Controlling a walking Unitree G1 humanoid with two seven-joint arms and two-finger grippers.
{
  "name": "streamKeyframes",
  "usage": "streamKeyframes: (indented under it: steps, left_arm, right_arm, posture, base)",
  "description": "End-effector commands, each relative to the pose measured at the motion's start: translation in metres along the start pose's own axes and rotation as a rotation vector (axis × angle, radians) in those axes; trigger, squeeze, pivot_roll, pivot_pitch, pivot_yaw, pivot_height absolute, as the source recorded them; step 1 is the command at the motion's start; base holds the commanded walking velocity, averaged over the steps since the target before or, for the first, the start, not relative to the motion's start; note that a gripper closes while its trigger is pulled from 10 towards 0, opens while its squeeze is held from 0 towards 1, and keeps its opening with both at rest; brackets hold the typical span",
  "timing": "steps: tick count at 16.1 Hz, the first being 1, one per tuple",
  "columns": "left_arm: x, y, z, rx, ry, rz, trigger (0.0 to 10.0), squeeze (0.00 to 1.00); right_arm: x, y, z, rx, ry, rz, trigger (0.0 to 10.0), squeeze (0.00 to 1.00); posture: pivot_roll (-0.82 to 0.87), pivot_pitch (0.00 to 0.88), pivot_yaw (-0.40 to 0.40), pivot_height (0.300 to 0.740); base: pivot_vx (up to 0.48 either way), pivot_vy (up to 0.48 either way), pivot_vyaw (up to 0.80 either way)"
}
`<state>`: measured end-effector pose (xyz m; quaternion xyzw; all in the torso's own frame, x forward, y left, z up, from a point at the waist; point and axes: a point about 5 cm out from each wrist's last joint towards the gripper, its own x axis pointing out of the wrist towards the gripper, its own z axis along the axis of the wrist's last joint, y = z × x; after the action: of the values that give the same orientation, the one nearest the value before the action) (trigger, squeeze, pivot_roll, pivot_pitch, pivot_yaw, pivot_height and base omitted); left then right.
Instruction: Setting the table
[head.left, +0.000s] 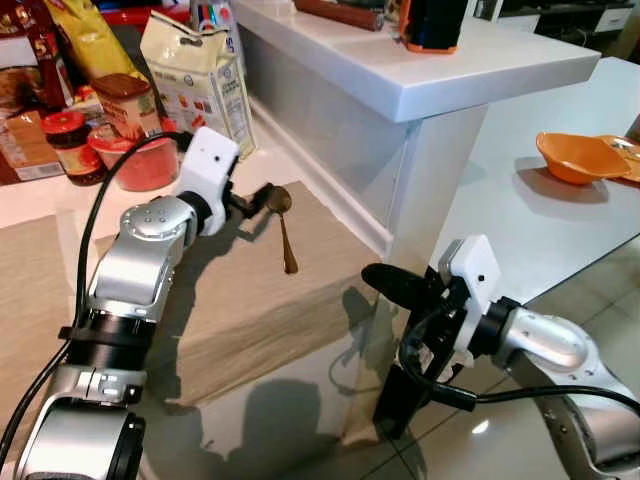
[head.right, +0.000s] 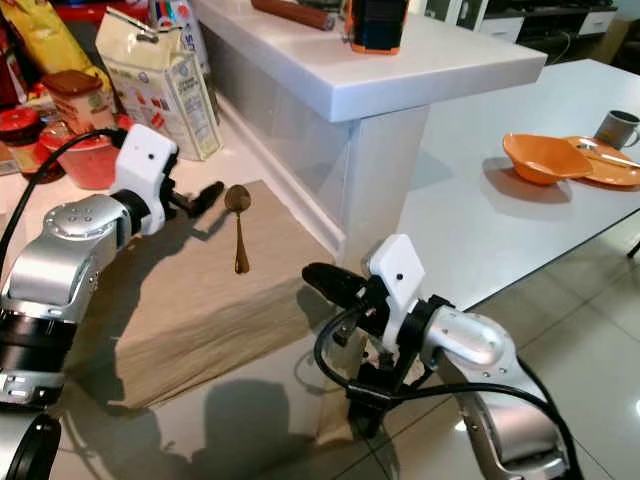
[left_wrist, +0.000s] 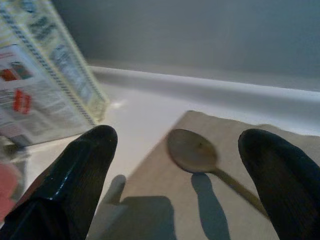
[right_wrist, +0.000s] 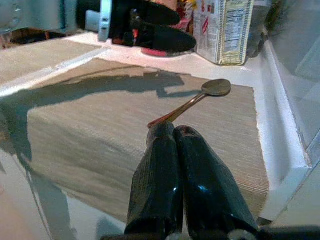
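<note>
The spoon (head.left: 284, 228) lies flat on the mat (head.right: 200, 300), bowl toward the far edge and handle running back toward me, so I read it as laid down on the setting rather than held. My left gripper (head.left: 262, 200) sits just beside the spoon's bowl, fingers spread wide either side of it in the wrist view and touching nothing; I'd judge it has either let go or is lined up for a grasp, and I can't tell which. My right gripper (head.right: 325, 278) hangs off the near corner of the mat, well apart from the spoon, its two fingers pressed together and empty, probably parked out of the way. Beyond the mat's far edge stand a bag (head.left: 200, 75) and jars (head.left: 70, 145). Across the counter (head.left: 430, 60), an orange bowl (head.right: 540, 158) waits on the table (head.right: 480, 230).
</note>
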<state>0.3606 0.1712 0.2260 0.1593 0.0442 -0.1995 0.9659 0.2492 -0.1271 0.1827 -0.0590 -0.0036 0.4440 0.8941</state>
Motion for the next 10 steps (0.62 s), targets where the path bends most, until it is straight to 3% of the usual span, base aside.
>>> streamKeyframes:
  steps: [1, 6, 8, 10]
  left_arm:
    - [0.0, -0.003, -0.005, -0.002, 0.025, -0.019, 10.0, 0.0]
    - [0.025, -0.016, -0.04, -0.078, 0.159, -0.006, 10.0, 0.0]
    - [0.03, -0.023, -0.047, -0.123, 0.178, 0.012, 10.0, 0.0]
    - [0.036, -0.032, -0.047, -0.181, 0.128, 0.043, 10.0, 0.0]
  right_arm:
    - [0.002, -0.001, -0.001, 0.008, 0.009, -0.016, 10.0, 0.0]
    - [0.009, 0.012, 0.009, 0.042, -0.026, 0.01, 10.0, 0.0]
    - [0.009, 0.016, 0.011, 0.051, -0.035, 0.006, 10.0, 0.0]
    - [0.008, 0.021, 0.012, 0.071, -0.031, -0.001, 10.0, 0.0]
  posture:
    - [-0.09, 0.0, 0.023, 0.732]
    - [-0.09, 0.0, 0.044, 0.732]
    - [-0.11, 0.0, 0.054, 0.732]
    - [-0.12, 0.0, 0.05, 0.732]
  base:
    - [0.0, 0.0, 0.0]
    - [0.0, 0.0, 0.0]
    - [0.0, 0.0, 0.0]
    - [0.0, 0.0, 0.0]
